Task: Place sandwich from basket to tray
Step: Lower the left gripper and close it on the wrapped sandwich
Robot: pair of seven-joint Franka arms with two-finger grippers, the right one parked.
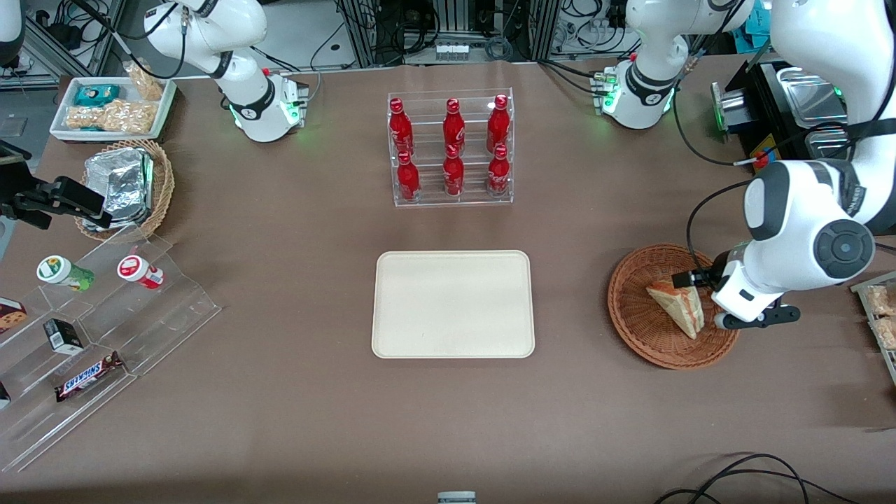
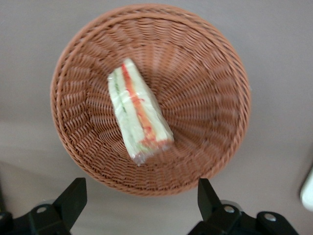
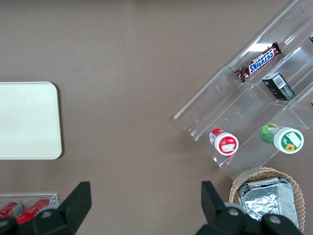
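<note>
Brown worktop [image 1: 280, 392], w/ items largest to smallest. Tray [image 1: 453, 304]: cream, rect., flat at worktop centre, nothing on it. Basket [image 1: 640, 329]: reddish-brown wicker, round, toward working arm's end, well apart from tray. End effector [image 2: 142, 205]: above basket, fingers [image 2: 73, 198] spread apart, holding nothing, clear of contents. Sandwich [image 2: 138, 110]: triangular wedge, clear wrap, white bread w/ orange-red and green layers, lying in basket near its middle.
</note>
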